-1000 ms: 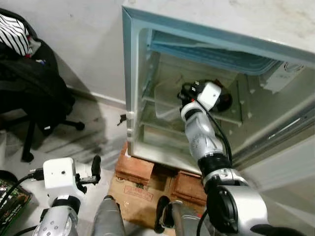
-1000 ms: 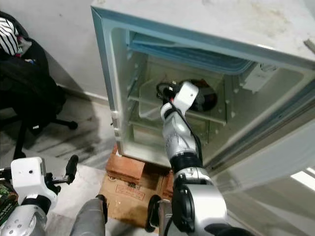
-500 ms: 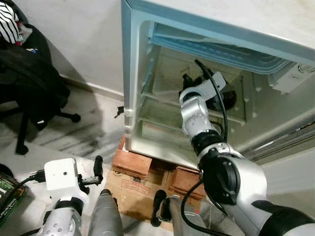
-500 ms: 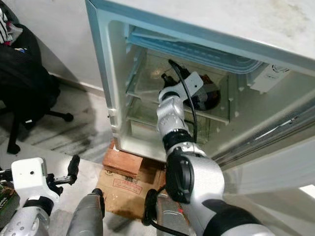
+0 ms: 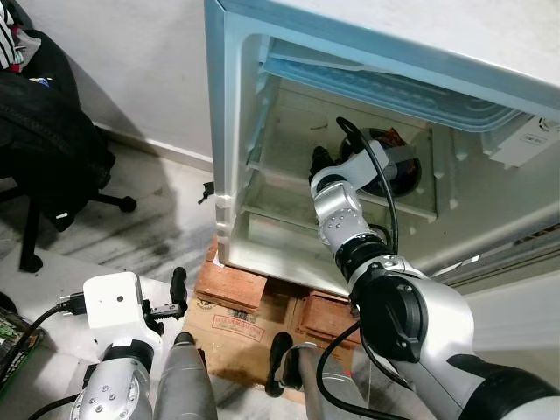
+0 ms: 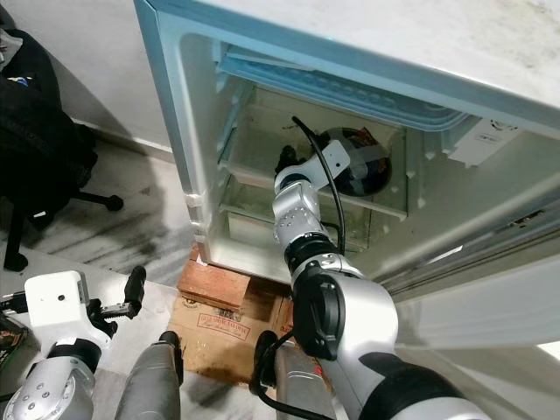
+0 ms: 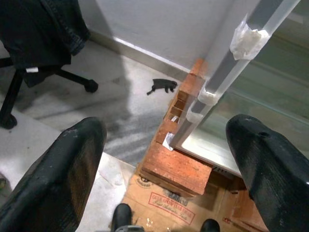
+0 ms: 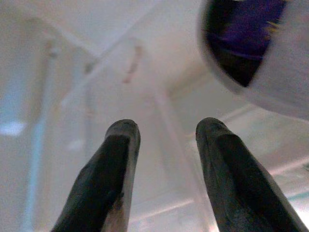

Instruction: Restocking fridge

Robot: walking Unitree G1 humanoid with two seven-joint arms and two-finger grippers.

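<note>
- While the fridge [image 5: 229,131] stands open on bricks [image 5: 234,290] and flattened cardboard [image 5: 254,341], the right arm reaches deep inside it at the level of the glass shelf [image 6: 254,175].
- Right gripper [image 8: 164,140]: its two black fingers are parted with nothing between them, and they point into the pale interior of the fridge.
- Just beside that gripper, a dark round bowl [image 6: 357,171] with a pale rim sits on the shelf toward the back of the fridge; the right wrist view shows its rim and dark purple inside [image 8: 251,43] close to one finger but apart from it.
- A black cable [image 5: 376,188] loops from the right wrist over the forearm.
- Below the shelf lies another glass shelf near the bottom of the fridge.
- Left gripper [image 7: 169,159] hangs low outside the fridge, over the floor [image 5: 157,236], its fingers spread wide and holding nothing.
- Between those fingers, the left wrist view shows the fridge's lower front corner [image 7: 193,116], the bricks and the cardboard under it.
- A small black object [image 7: 162,86] lies on the floor near the wall.
- Off to the robot's left stands a black office chair [image 5: 44,166] draped with dark clothing.
</note>
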